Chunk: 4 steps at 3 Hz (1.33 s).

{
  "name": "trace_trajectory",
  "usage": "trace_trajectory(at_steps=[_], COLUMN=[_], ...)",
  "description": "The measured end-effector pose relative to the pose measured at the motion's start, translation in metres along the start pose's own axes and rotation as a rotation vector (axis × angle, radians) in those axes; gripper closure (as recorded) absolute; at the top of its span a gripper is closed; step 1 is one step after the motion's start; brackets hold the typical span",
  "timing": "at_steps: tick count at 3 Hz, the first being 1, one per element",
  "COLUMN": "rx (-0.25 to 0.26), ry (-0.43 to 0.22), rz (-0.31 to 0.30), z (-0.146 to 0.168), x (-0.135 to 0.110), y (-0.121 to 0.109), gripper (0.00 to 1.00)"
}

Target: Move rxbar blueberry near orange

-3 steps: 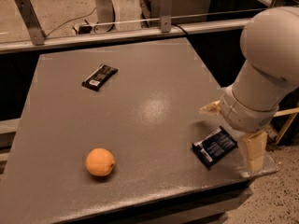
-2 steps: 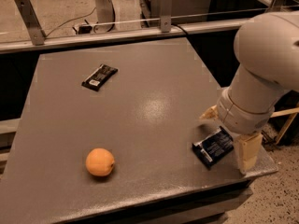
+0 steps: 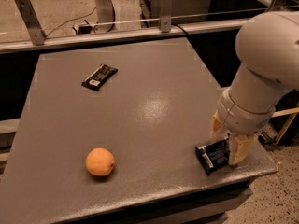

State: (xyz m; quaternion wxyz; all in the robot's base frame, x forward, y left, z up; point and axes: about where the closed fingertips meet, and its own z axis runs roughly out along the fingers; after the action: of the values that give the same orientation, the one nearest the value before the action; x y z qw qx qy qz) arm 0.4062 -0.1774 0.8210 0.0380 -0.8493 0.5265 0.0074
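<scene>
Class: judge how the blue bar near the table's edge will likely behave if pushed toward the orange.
The blue bar, under the gripper, lies flat, so it should slide, not roll. It looks thin, so probably light and slightly bendy. Near the table edge, a stray nudge could drop it.

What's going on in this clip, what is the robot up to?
The robot's single arm reaches down at the front right corner of the grey table, with its gripper right at the rxbar blueberry, which lies flat on the tabletop near the edge. The orange sits far off on the front left, so the bar has not yet been brought near it. A black bar wrapper lies untouched near the back left.
</scene>
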Motion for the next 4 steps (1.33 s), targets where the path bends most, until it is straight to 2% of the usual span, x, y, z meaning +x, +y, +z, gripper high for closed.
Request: trace_trajectory(at_steps=[1, 2, 3, 4], rx=[0.000, 0.049, 0.094, 0.106], ry=[0.000, -0.034, -0.057, -0.065], rz=[0.000, 0.026, 0.069, 0.100], z=[-0.002, -0.019, -0.049, -0.062], x=[0.000, -0.012, -0.033, -0.061], y=[0.000, -0.013, -0.036, -0.056], gripper=[0.93, 1.00, 1.00, 1.00])
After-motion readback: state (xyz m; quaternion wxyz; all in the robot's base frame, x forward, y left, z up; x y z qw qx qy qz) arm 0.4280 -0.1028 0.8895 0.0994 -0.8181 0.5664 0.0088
